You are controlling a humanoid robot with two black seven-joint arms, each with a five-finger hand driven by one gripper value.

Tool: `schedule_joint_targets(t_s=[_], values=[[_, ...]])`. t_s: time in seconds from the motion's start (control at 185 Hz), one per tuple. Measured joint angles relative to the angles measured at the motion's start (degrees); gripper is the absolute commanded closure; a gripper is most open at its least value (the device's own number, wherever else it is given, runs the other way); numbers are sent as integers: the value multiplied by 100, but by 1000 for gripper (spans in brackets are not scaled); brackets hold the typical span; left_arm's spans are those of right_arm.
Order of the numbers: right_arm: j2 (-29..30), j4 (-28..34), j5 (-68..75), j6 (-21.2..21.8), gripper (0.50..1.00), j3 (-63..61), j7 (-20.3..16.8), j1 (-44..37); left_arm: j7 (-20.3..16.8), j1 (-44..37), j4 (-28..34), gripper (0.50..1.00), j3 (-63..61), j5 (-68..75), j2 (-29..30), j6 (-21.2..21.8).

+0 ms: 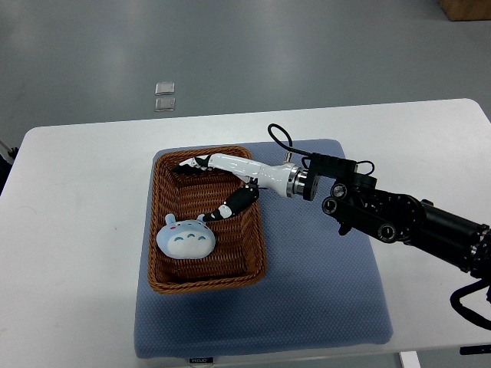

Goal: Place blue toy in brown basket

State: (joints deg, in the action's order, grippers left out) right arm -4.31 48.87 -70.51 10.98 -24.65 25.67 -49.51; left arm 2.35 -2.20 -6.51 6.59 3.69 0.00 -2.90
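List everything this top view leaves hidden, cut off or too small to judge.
- Right hand: whether a fingertip touches the blue toy in the brown basket cannot be told from above.
- Right arm: cut off by the right edge.
- Two small clear items on the floor: too small to identify.
- Brown object at the top right corner: cut off by the frame edge.
- Label on the blue mat: too small to read.

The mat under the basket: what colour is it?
Blue-grey mat, clearest in the top view.
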Motion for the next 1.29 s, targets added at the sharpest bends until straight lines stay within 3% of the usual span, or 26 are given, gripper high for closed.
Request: schedule_joint_targets(t_s=[0.179, 0.395, 0.471, 0.801, 0.99, 1.288], values=[[-323, 0, 1239, 318, 589, -237, -643, -3, 0, 0, 0, 500, 0, 0, 0, 0], [-1074, -10, 3443, 1414, 589, -540, -994, -16, -1, 1, 1, 500, 0, 0, 0, 0], [-1210, -70, 4153, 1572, 589, -647, -1173, 10, -1, 1, 1, 500, 0, 0, 0, 0], [-1269, -846, 6808, 1501, 589, -678, -1948, 325, -3, 0, 1, 500, 0, 0, 0, 0], [-1237, -912, 7224, 1186, 587, -674, -1988, 443, -3, 0, 1, 500, 0, 0, 0, 0], [-1212, -914, 7181, 1186, 587, -682, -1917, 610, -3, 0, 1, 500, 0, 0, 0, 0]])
